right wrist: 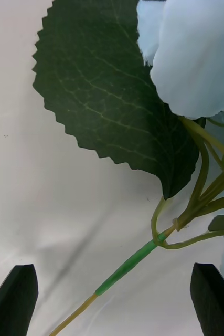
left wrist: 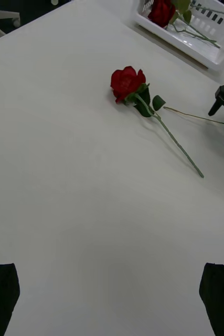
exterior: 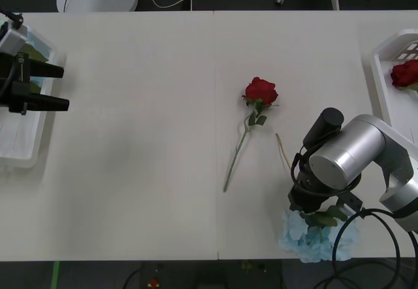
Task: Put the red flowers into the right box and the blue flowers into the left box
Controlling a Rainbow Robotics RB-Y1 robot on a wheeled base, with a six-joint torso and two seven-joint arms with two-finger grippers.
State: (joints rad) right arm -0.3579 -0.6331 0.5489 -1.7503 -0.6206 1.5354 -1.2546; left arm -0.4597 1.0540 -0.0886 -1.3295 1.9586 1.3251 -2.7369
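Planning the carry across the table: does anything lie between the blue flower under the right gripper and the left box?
Only the red rose lies mid-table, roughly along the way from the blue flower to the left box; lifted, the flower should pass over it.

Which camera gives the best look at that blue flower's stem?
The right wrist view: the blue flower's stem lies plain between the open right gripper's fingers. In the front view the arm hides most of it; the left wrist view catches its far end.

- Right arm's wrist covering part of blue flower (exterior: 312, 238) at near edge of surface (exterior: 130, 138); its stem showing only partly.
- Right box (exterior: 382, 73) running off picture edge.
- Left gripper (exterior: 39, 86) overlapping left box (exterior: 19, 152), contents unclear.
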